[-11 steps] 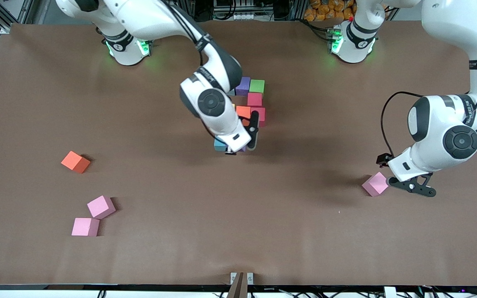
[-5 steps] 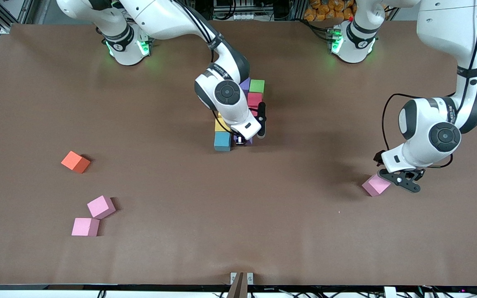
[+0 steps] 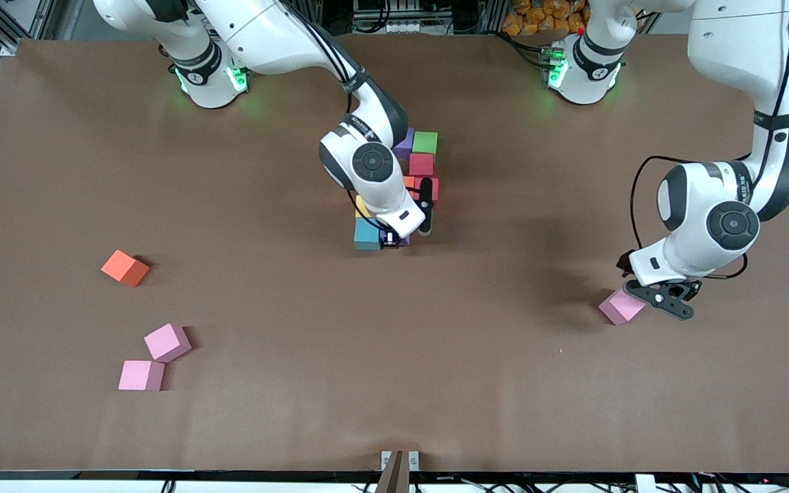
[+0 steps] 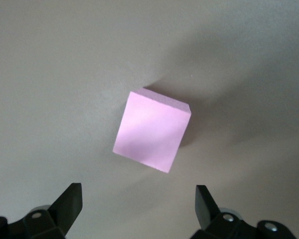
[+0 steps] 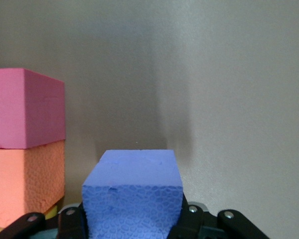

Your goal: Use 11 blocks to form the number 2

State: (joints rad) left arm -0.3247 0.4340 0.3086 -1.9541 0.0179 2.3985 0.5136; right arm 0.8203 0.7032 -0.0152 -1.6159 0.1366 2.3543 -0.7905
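Right wrist: purple block [image 5: 133, 191] between clamped jaws, beside orange block [image 5: 25, 179].

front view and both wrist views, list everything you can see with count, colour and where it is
digit cluster: one group of touching blocks at mid-table near the arm bases; green, purple, crimson, orange, yellow and light blue show, the rest hidden by the right arm
pink block: one, pink, toward the left arm's end
pink pair: two, pink, touching, toward the right arm's end, nearest the front camera
orange block: one, orange, toward the right arm's end, farther from the camera than the pink pair
table: one, brown
left end effector: open, over the pink block
right end effector: shut on a purple block at the cluster's camera-side edge
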